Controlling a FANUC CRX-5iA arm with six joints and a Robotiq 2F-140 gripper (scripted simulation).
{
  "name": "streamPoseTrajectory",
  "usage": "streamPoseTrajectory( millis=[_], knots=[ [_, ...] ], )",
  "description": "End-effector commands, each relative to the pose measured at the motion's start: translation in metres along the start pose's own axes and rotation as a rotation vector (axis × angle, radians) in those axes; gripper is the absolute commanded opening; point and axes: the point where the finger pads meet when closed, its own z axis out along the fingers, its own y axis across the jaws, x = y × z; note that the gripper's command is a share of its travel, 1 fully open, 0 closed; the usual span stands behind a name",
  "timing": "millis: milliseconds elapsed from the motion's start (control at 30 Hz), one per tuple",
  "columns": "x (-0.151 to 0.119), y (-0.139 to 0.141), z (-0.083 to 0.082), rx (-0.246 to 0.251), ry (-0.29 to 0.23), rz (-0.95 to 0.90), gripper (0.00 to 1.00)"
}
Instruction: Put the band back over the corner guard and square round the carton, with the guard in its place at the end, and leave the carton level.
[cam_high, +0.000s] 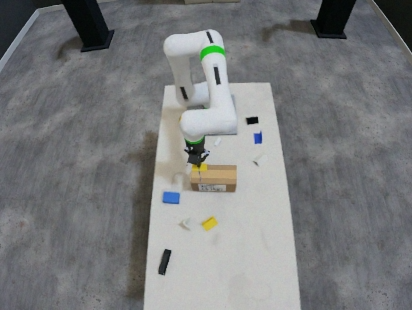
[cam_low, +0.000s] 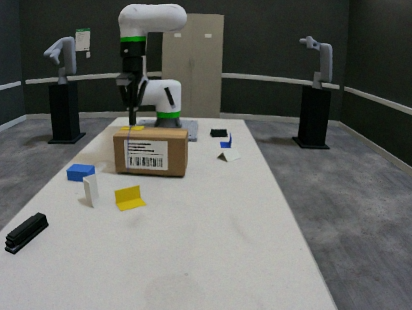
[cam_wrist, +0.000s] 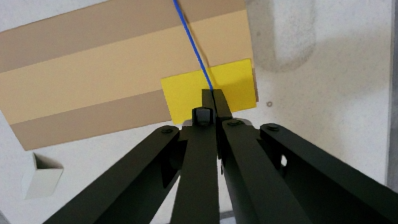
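The brown carton (cam_high: 214, 178) with a barcode label stands flat on the white table; it also shows in the exterior view (cam_low: 150, 151) and the wrist view (cam_wrist: 125, 65). A yellow corner guard sits on its top far-left edge (cam_low: 131, 128). A thin blue band (cam_wrist: 192, 42) runs aslant over the carton top and across the guard to my fingertips, and down the front face (cam_low: 129, 150). My gripper (cam_wrist: 211, 104) (cam_high: 197, 164) (cam_low: 132, 121) points straight down at the guard's edge, shut on the band.
Loose pieces lie around the carton: a blue block (cam_high: 171, 198), a white angle (cam_high: 185, 223), a yellow angle (cam_high: 209, 223), a black bar (cam_high: 164, 261) near the front left. A black piece (cam_high: 252, 120), a blue angle (cam_high: 257, 137) and a white angle (cam_high: 259, 159) lie right.
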Motion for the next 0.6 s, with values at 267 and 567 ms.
streamPoseTrajectory(
  millis=[267,567],
  knots=[
    [0.0005,0.0001,0.0057,0.000,0.002,0.000,0.10],
    [0.0005,0.0001,0.0057,0.000,0.002,0.000,0.10]
  ],
)
